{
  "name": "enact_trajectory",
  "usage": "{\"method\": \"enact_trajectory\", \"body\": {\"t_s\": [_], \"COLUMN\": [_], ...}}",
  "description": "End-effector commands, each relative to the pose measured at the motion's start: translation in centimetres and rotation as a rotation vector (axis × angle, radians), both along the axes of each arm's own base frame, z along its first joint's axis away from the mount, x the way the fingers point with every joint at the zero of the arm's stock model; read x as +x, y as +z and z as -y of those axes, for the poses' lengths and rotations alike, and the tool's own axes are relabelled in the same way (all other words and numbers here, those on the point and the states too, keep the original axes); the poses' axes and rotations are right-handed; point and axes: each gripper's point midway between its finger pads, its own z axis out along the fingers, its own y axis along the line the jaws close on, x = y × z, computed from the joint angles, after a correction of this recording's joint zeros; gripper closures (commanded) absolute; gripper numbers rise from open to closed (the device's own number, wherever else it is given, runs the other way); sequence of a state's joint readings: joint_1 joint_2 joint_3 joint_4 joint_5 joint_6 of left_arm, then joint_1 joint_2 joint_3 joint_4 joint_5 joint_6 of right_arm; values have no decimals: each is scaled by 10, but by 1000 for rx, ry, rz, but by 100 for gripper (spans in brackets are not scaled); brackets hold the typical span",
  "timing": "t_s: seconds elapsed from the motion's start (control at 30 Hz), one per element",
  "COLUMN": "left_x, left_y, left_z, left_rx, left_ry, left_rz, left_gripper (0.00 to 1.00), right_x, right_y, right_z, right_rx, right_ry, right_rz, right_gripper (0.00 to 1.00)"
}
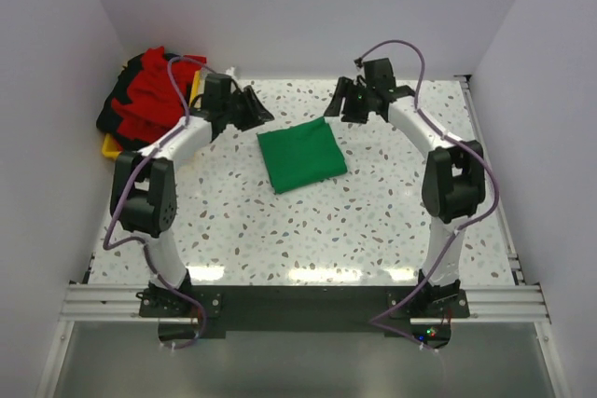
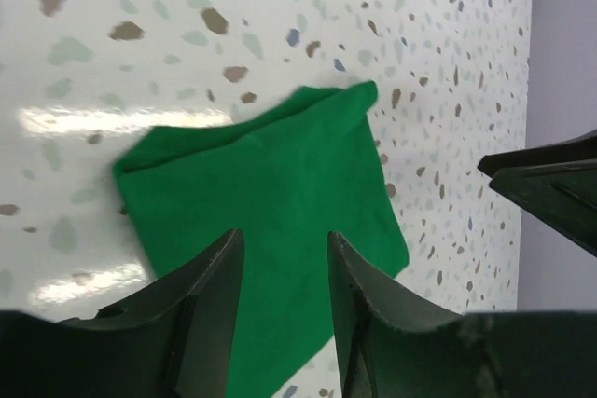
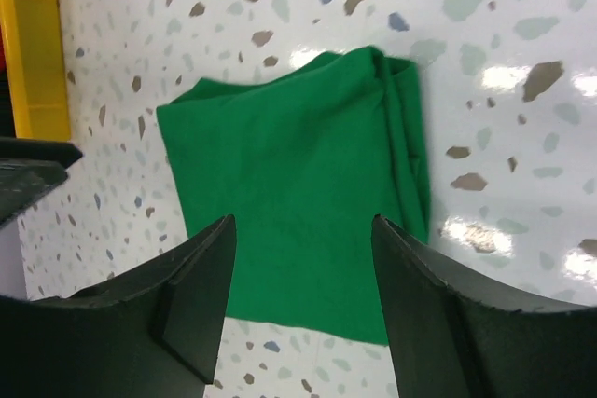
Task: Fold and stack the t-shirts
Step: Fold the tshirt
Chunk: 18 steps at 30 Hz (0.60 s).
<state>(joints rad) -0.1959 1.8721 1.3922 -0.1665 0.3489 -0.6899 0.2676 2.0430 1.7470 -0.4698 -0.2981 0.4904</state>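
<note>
Speckled white tabletop (image 1: 308, 230), terrazzo-patterned with grey, brown and blue flecks, fills a small booth closed in by plain pale walls on the left, right and far sides; bright strips of lamp glare lie across its near part, and a metal rail (image 1: 298, 303) carrying both arm bases runs along the near edge. One green t-shirt (image 1: 300, 156), folded into a rough square, lies flat near the middle of the tabletop, slightly toward the far side, turned a little off square to the edges. The left gripper (image 1: 256, 107) hangs above the tabletop just beyond the shirt's far left corner, its fingers (image 2: 210, 295) parted a moderate way and holding nothing. The right gripper (image 1: 338, 104) hangs just beyond the far right corner, its fingers (image 3: 420, 286) spread wider, also holding nothing. Each wrist camera looks down between its own fingers onto the green cloth. At the far left corner a yellow bin (image 1: 110, 144) holds a heap of red and black garments (image 1: 149, 100); the left arm and its cable cross in front of the heap, so the number of pieces cannot be told. Along one side of the shirt the folded layers bunch together, and their count is also unclear. The finger bases run off the bottom of both wrist views.
</note>
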Motion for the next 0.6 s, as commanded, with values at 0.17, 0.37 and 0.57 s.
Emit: {"method": "enact_trajectory", "body": {"t_s": [0.17, 0.37, 0.57], "left_x": [-37, -57, -70], "left_y": [-54, -98, -110], "left_z": [71, 83, 81], "left_rx": [-31, -23, -20], "left_ry": [-103, -112, -101], "left_rz": [-72, -144, -179], "left_gripper": [62, 65, 67], "right_x": [-47, -66, -90], "right_y": [-50, -87, -106], "right_z": [-58, -51, -43], "right_rx": [-93, -121, -136], "right_ry": [141, 109, 103], "right_rz": [-19, -88, -137], "right_gripper": [39, 40, 41]}}
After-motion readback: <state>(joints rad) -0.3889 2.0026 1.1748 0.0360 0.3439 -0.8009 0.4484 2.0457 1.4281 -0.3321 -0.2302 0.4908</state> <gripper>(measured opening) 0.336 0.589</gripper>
